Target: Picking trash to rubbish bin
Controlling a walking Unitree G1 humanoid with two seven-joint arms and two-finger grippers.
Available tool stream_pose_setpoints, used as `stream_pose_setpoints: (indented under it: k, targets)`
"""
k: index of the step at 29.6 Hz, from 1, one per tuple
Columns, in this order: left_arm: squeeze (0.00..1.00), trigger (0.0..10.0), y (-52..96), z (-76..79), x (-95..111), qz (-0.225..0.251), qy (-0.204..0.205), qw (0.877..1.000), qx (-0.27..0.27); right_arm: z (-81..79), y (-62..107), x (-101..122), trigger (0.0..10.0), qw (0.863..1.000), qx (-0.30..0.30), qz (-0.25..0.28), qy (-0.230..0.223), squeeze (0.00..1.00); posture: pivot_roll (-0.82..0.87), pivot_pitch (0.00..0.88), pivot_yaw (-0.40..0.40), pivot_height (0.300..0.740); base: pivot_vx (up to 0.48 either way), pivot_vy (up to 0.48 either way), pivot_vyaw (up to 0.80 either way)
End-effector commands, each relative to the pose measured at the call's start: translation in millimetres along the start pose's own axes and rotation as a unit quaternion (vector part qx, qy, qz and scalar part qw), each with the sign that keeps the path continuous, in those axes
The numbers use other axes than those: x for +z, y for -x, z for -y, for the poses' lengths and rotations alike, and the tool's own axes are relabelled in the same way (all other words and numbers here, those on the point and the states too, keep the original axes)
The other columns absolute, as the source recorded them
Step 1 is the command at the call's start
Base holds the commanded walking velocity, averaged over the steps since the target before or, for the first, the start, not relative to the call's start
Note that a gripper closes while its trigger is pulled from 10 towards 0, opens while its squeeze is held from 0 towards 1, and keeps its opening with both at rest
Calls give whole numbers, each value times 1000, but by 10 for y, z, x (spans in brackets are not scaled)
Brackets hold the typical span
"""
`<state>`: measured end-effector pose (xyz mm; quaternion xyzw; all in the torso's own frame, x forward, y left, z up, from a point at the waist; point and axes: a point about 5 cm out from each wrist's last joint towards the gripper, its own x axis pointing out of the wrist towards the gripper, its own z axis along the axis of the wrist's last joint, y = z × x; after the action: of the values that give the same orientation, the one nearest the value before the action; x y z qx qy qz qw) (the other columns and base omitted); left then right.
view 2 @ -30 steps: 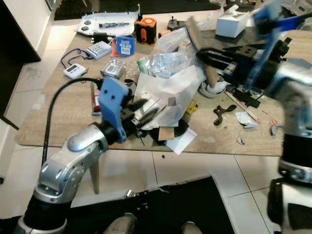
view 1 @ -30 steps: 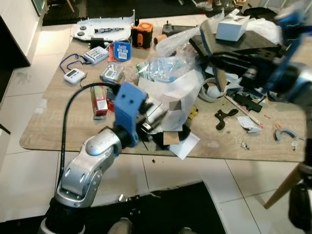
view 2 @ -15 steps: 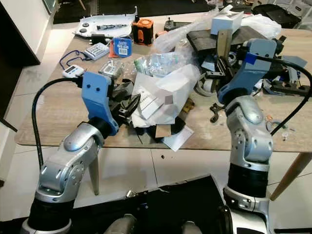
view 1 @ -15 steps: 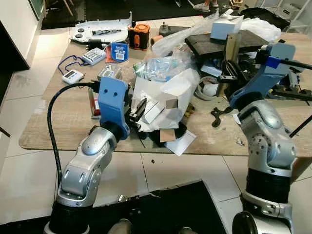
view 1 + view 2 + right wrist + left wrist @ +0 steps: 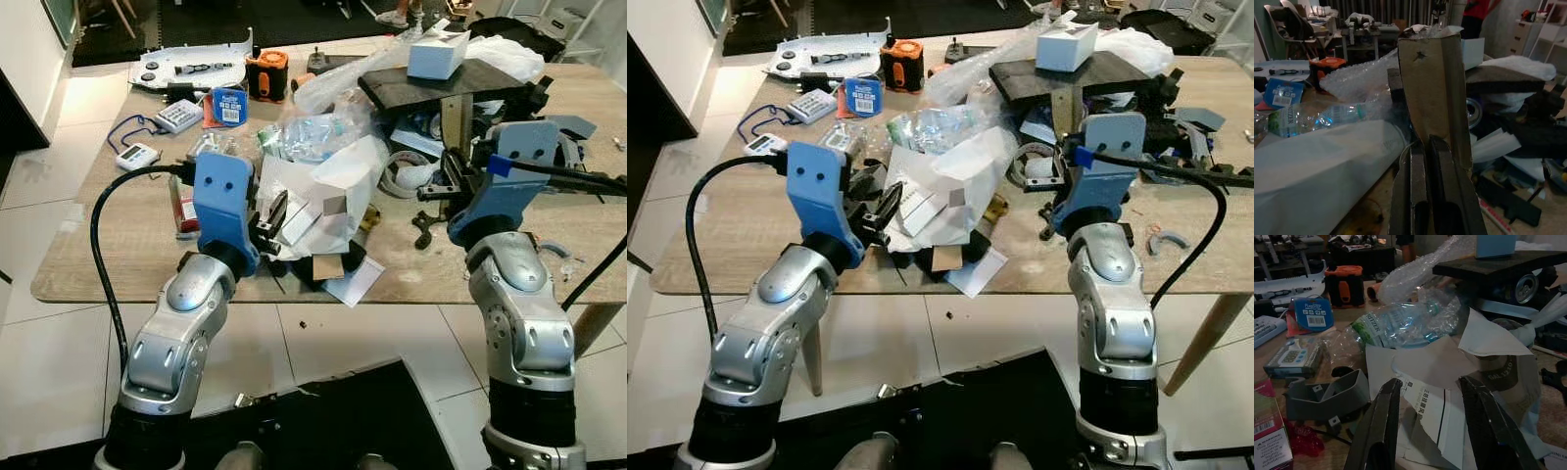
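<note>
Holding a stiff, light cardboard strip [image 5: 1437,83] by its lower end, the right gripper [image 5: 1432,161] has its jaws clenched above the cluttered counter [image 5: 108,255]. The left gripper [image 5: 1432,396], jaws released, faces thin white paper [image 5: 1435,406] at the near-centre pile; likely flimsy, best pinched at an edge.

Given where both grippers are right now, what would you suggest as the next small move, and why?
Probably ease the left gripper forward and close on the white paper. Its fingers are open and the paper lies between them at the near edge of the trash pile. The right gripper is shut on a cardboard strip, so it can simply hold.
</note>
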<state>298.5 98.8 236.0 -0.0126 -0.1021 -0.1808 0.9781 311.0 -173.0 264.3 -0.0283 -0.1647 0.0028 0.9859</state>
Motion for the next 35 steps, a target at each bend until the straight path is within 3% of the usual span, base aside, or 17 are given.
stream_pose_setpoints:
  k: [1, 35]
  targets:
    - [0, 10000, 19, 10, -62, -10, 0, 1000, 0, -16, 44, 22, 10000, 1000, -3, 1, 2, 0, 13, 187, 20, 740, 0, 0, 0]
    - [0, 10000, 58, 109, -66, -11, 14, 999, -36, -45, 60, 32, 10000, 1000, -1, -12, -9, 0, 9, 178, 9, 740, 0, 0, -763]
